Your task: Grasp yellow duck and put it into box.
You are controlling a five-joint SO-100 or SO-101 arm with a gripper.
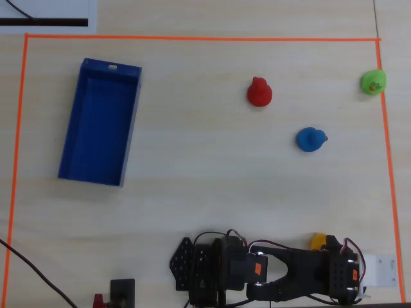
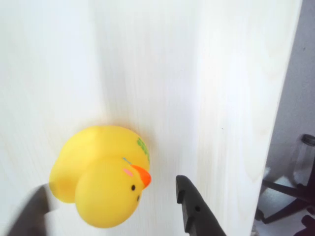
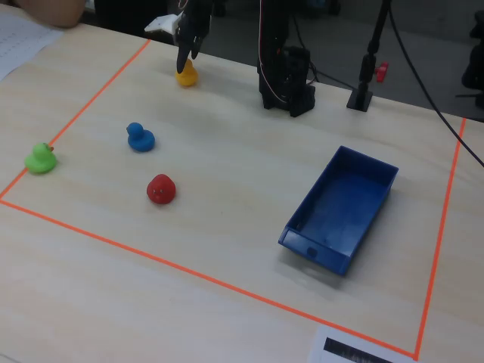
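Item: duck, sitting between your gripper jaws, which are spread and not touching it; beak at 3 o'clock, wrist view.

A: What stands between the yellow duck and the box?

B: Mostly bare bench. In the fixed view the arm's black base sits to one side of the straight line between them, with a small black post just past it.

A: And the other ducks?

B: The blue duck, red duck and green duck lie farther out on the bench, well apart from one another and well clear of the box.

A: Room around the yellow one?

B: In the wrist view the gripper has one finger either side, with bench bare all round; the bench edge runs close on the right.

A: The box itself?

B: Open-topped, low walls, interior clear.
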